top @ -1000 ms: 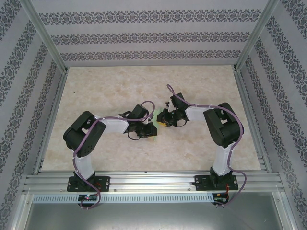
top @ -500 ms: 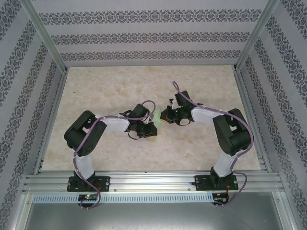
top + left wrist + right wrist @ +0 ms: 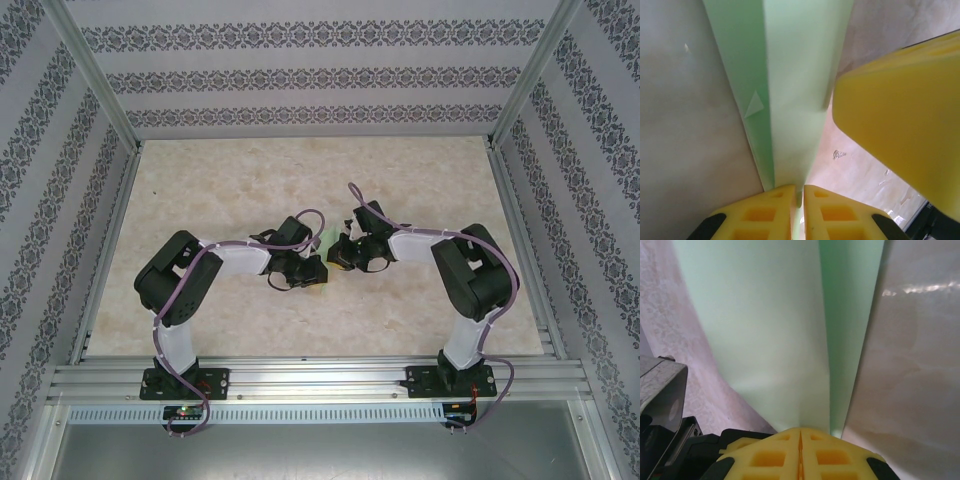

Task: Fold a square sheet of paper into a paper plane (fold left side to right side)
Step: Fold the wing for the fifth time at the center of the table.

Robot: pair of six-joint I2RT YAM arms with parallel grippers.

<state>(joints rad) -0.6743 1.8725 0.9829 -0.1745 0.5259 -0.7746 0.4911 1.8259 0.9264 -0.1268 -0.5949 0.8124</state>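
Observation:
The sheet of paper (image 3: 324, 240) is pale mint green and folded into a narrow layered strip with a long crease. It is held up between the two grippers at the table's middle, and they hide its outline, so I cannot tell whether it has the paper plane's shape. My left gripper (image 3: 799, 197) is slightly open around one end of the paper (image 3: 795, 75). Opposite it, my right gripper (image 3: 800, 432) is shut on the other end of the paper (image 3: 765, 320). In the top view the left gripper (image 3: 318, 272) and right gripper (image 3: 336, 256) nearly touch.
The beige marbled table (image 3: 230, 180) is fenced by metal rails and patterned walls. The right gripper's yellow finger (image 3: 900, 115) looms close in the left wrist view. The left gripper's dark body (image 3: 660, 400) sits at the right wrist view's lower left.
The right gripper closed on the paper. Its arm swung a little to the right, then back toward the left gripper. The left arm stayed put.

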